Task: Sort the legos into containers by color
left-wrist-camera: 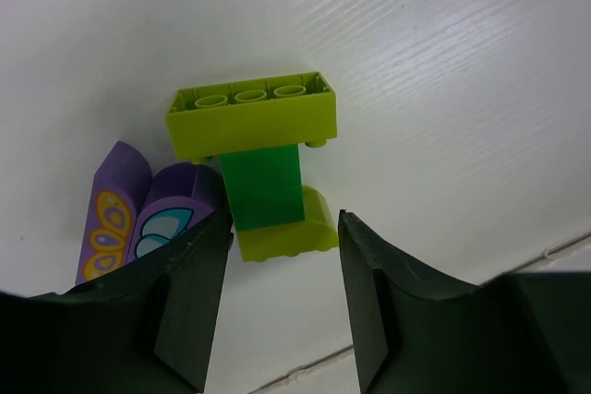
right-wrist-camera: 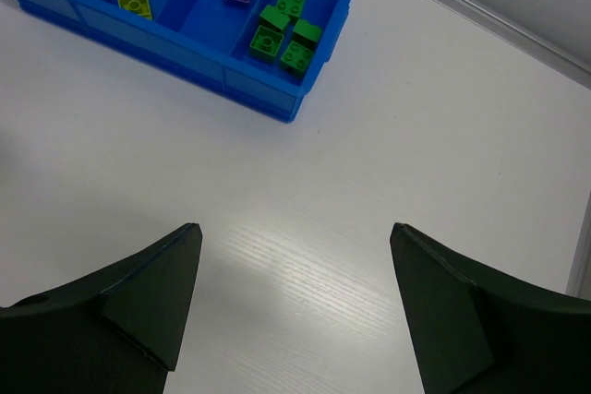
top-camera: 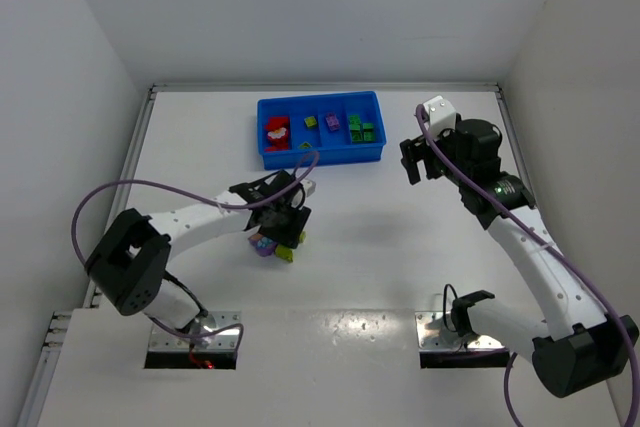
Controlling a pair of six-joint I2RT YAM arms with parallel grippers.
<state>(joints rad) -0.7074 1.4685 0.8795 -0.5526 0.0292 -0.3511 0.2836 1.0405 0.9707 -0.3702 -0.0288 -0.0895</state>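
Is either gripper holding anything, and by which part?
Nothing held. The left gripper stands open around the near end of the lime-and-green cluster on the table; the right gripper is open, empty.

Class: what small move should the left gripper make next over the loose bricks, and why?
Probably lower the left gripper and close on the green-and-lime brick cluster: the jaws stand apart around its near end, and it lies outside the blue tray.
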